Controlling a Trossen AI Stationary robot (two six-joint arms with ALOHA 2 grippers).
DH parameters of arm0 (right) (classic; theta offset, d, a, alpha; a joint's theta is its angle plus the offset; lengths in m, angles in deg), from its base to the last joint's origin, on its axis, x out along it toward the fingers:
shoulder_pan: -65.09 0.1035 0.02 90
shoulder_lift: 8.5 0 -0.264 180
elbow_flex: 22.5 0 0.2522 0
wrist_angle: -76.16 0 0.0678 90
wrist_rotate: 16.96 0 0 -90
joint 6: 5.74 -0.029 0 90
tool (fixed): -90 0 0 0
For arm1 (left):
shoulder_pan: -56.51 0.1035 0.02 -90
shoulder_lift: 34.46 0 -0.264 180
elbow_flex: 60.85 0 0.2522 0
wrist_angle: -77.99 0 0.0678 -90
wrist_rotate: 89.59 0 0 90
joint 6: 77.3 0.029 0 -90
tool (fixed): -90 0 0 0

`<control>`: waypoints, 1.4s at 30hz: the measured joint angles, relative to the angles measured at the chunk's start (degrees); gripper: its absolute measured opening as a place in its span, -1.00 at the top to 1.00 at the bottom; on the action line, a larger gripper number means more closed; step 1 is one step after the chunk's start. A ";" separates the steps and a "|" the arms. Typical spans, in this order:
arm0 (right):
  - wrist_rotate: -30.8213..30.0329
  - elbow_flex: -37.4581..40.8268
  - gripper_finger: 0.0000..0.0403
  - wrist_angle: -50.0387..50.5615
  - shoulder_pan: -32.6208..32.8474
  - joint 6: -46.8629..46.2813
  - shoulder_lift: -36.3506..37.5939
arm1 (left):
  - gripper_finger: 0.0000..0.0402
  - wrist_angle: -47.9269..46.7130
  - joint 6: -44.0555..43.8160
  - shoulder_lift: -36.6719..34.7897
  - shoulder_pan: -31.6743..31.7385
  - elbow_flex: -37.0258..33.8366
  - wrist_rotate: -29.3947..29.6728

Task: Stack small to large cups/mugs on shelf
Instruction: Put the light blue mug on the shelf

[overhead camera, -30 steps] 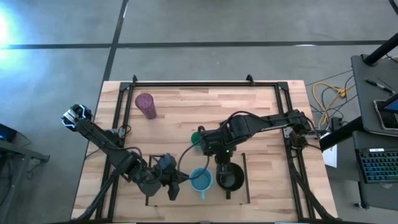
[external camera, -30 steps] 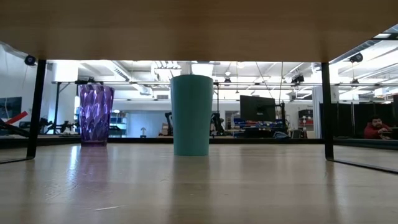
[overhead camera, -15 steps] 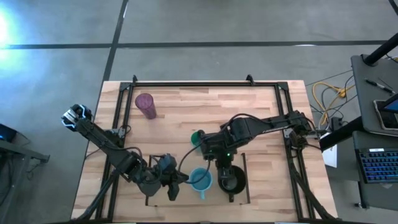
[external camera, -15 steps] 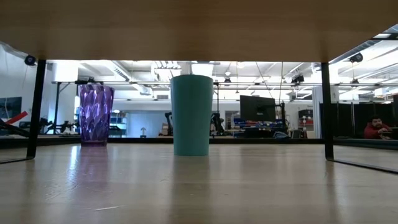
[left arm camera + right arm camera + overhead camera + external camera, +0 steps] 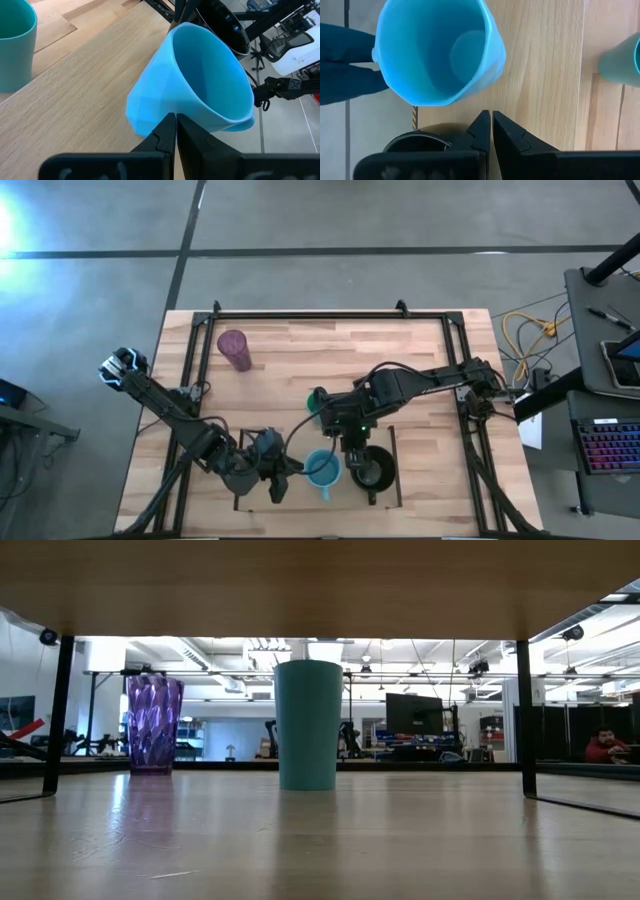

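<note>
While the left gripper (image 5: 283,476) sits at the table's near edge w/ fingers (image 5: 167,135) pressed together against the light-blue mug (image 5: 322,469) (nothing between them), the right gripper (image 5: 357,457), tips likewise pinched together, hovers over the black mug (image 5: 371,470). Both mugs sit side by side in the lined shelf area (image 5: 397,465). Green cup (image 5: 316,401) stands mid-table; purple tumbler (image 5: 235,349) far off, toward the back left.

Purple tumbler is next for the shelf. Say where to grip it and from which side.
Probably grip the tumbler mid-wall, coming level from the middle of the table: it stands upright, has no handle, and nothing stands beside it there.
</note>
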 joint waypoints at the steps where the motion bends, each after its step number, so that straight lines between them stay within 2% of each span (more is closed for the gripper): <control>1: 0.00 0.00 0.94 -0.02 0.00 -0.10 0.00 | 1.00 0.00 0.01 0.00 0.00 0.00 0.00; 42: 0.96 0.00 0.94 2.51 0.87 -0.61 -0.04 | 1.00 2.00 4.59 0.26 1.49 -0.02 -0.79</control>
